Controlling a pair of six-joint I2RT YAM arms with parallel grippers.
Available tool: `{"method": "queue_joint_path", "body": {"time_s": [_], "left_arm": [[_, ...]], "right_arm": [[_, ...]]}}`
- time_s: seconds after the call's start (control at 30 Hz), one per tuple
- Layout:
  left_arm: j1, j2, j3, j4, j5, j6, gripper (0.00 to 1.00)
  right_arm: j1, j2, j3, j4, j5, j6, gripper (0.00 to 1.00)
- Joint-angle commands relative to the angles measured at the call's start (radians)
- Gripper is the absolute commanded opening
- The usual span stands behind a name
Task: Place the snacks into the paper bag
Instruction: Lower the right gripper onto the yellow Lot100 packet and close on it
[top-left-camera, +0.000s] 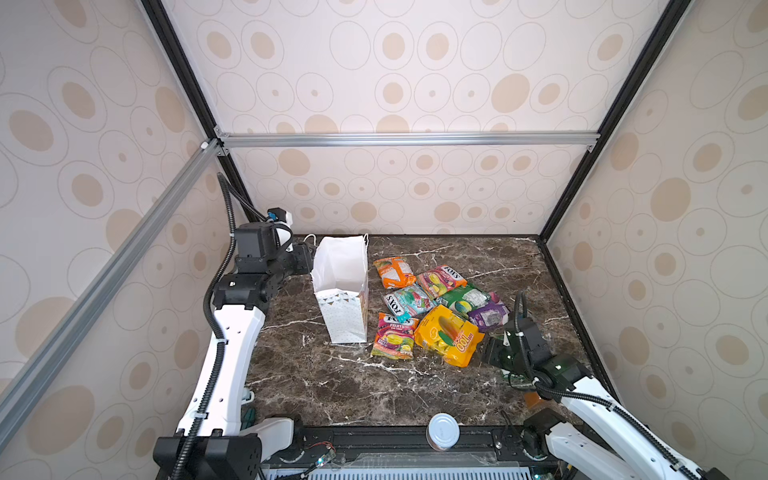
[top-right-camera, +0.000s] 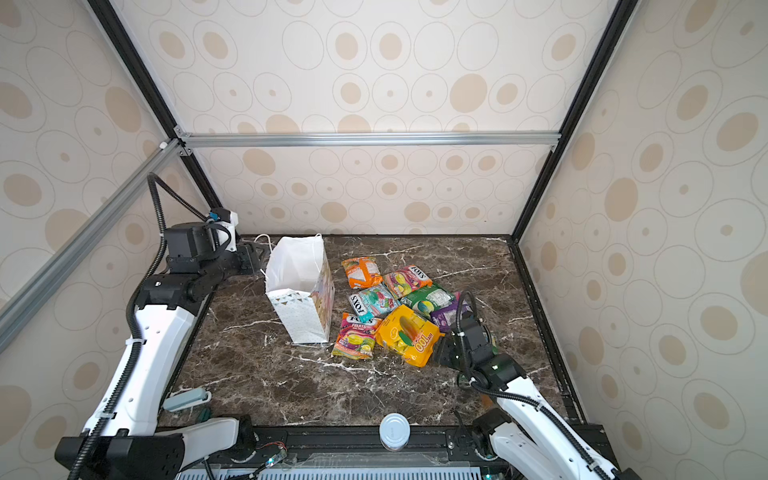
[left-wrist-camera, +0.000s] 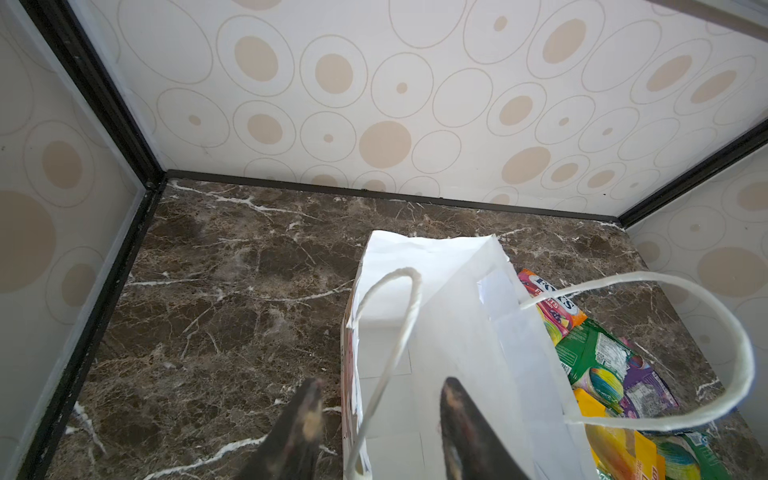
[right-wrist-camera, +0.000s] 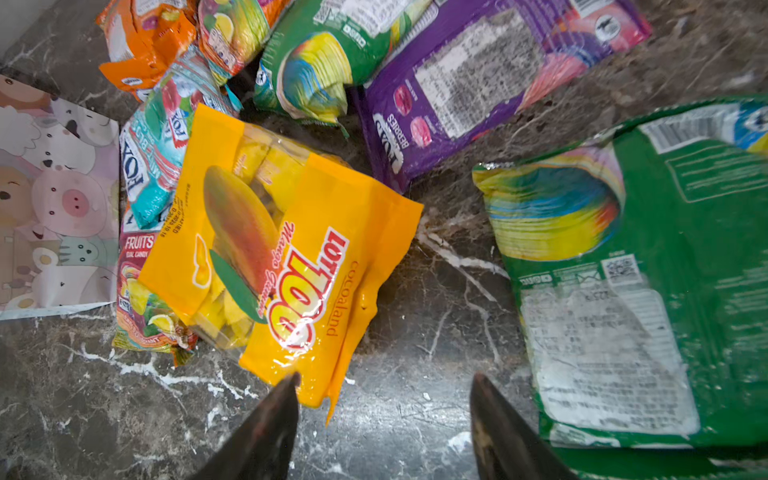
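Note:
The white paper bag (top-left-camera: 340, 274) (top-right-camera: 297, 270) stands upright with its mouth wide, left of the snacks. My left gripper (left-wrist-camera: 381, 382) (top-left-camera: 305, 262) is at the bag's far left rim. Its jaws stand apart astride the bag's side wall (left-wrist-camera: 353, 374) and a cord handle (left-wrist-camera: 399, 332). The snacks lie in a heap: orange (top-left-camera: 395, 272), pink (top-left-camera: 440, 280), teal (top-left-camera: 409, 301), green (top-left-camera: 465, 299), purple (top-left-camera: 490, 313), big yellow (top-left-camera: 449, 334) (right-wrist-camera: 270, 249) and a fruits packet (top-left-camera: 395, 336). My right gripper (right-wrist-camera: 386, 376) (top-left-camera: 492, 351) hangs open low over the table. One fingertip (right-wrist-camera: 291, 386) is at the yellow packet's near corner.
Another green packet (right-wrist-camera: 644, 291) lies just right of my right gripper. A silver-lidded can (top-left-camera: 443, 431) stands at the table's front edge. A pale teal stapler-like object (top-right-camera: 187, 399) lies at the front left. Enclosure walls close in the table's left, back and right sides.

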Motion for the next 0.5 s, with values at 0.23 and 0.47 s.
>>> {"method": "queue_joint_path", "body": {"time_s": [0.23, 0.47], "left_arm": [[0.006, -0.011, -0.005, 0.016, 0.01, 0.027, 0.27], [0.006, -0.015, -0.016, 0.034, 0.025, 0.012, 0.04]], "right_arm": [[-0.006, 0.043, -0.101, 0.199, -0.091, 0.048, 0.65], [-0.006, 0.127, -0.098, 0.268, -0.127, 0.026, 0.62]]}}
